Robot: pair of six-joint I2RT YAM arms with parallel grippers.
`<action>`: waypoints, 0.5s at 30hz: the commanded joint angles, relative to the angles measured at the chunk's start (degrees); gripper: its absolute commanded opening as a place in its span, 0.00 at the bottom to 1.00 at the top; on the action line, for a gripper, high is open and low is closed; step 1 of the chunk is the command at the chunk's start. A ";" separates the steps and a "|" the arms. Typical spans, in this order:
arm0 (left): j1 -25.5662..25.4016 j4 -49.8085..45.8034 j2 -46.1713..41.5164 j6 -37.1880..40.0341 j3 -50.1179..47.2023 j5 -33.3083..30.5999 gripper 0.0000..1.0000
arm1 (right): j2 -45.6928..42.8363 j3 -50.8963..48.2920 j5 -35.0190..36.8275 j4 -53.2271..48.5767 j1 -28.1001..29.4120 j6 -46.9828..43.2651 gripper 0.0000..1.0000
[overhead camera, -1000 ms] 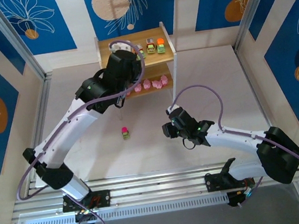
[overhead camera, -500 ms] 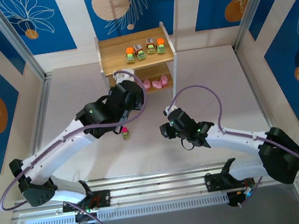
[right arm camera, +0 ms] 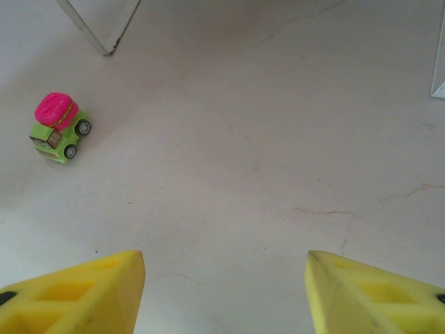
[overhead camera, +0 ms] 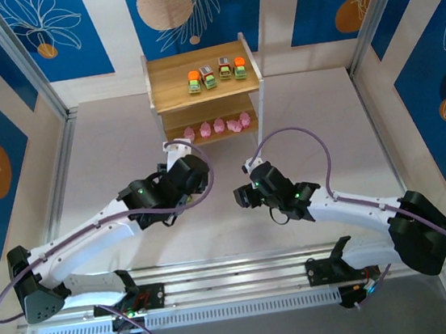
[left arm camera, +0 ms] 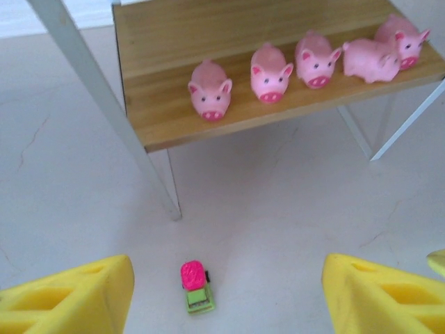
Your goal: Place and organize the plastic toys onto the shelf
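Left gripper (left arm camera: 226,273) jaws spread wide, nothing between them, well above the table (left arm camera: 292,209), facing the shelf (left arm camera: 160,118). Lone green truck with pink top (left arm camera: 197,287) upright on the table just ahead of it, nearer its left finger, in front of the shelf's leg. Five pink pigs (left arm camera: 271,73) in a row on the lower board, snouts outward. Four trucks (overhead camera: 216,74) lined up on the top board, right of centre. Right gripper (right arm camera: 224,263) also wide apart, empty, the lone truck off to its upper left in the right wrist view

Pale tabletop (overhead camera: 315,123) — faint cracks, blue leaf-patterned wall panels (overhead camera: 52,33), aluminium rail (overhead camera: 237,283)
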 commanded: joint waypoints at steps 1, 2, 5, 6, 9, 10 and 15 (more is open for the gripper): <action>-0.41 0.68 -2.11 -3.16 -2.71 -1.65 0.77 | -0.72 -0.57 0.86 1.49 0.53 -0.56 0.65; -0.45 0.86 -2.43 -3.45 -3.56 -1.65 0.79 | -0.59 -0.43 1.05 1.45 0.60 -0.50 0.65; -0.45 0.99 -2.76 -4.49 -5.69 -1.62 0.82 | -0.20 -0.39 1.54 1.16 0.65 -0.39 0.69; -0.44 0.99 -2.78 -4.79 -6.30 -1.53 0.84 | -0.15 -0.30 1.74 0.99 0.69 -0.18 0.71; -0.37 1.50 -2.87 -5.56 -8.08 -1.17 0.87 | -0.06 -0.22 2.34 0.70 0.71 0.23 0.78; -0.26 1.58 -2.87 -5.82 -8.61 -1.05 0.88 | -0.06 -0.22 2.52 0.63 0.75 0.36 0.81; 0.76 2.74 -2.81 -7.07 -11.17 -0.05 0.90 | -0.22 -0.22 3.30 0.39 0.75 0.57 0.89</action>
